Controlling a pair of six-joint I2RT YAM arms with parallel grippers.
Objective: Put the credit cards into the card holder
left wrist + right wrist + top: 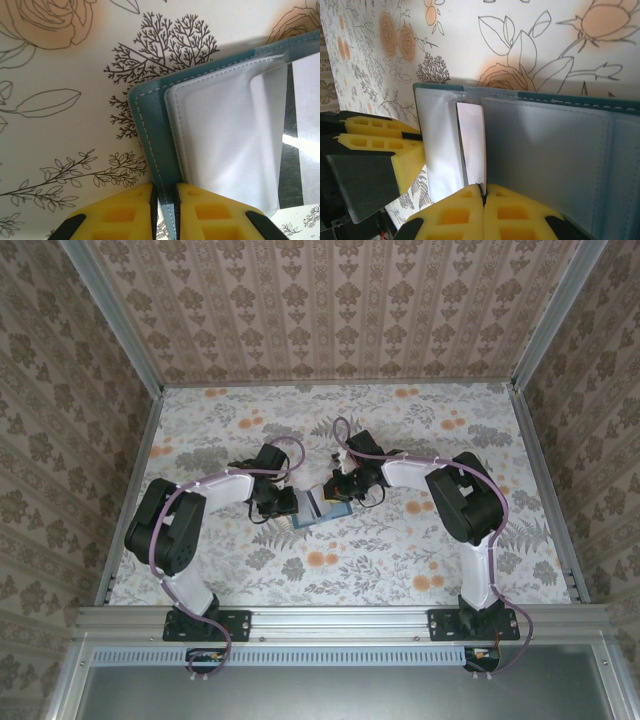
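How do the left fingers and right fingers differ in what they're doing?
The left fingers stand part open around the teal edge of the card holder; the right fingers pinch a pale card. The left fingers are slightly apart; the right fingers nearly touch. Both are yellow, but only the right are shut.

The left arm [170, 525] and right arm [470, 510] bend inward, elbows raised, wrists nearly meeting. The left claw [283, 502] has the card holder's [150, 130] teal edge between parted yellow fingers [132, 212]. The right claw [340, 485] pinches a white credit card [471, 145], fingers pressed together.
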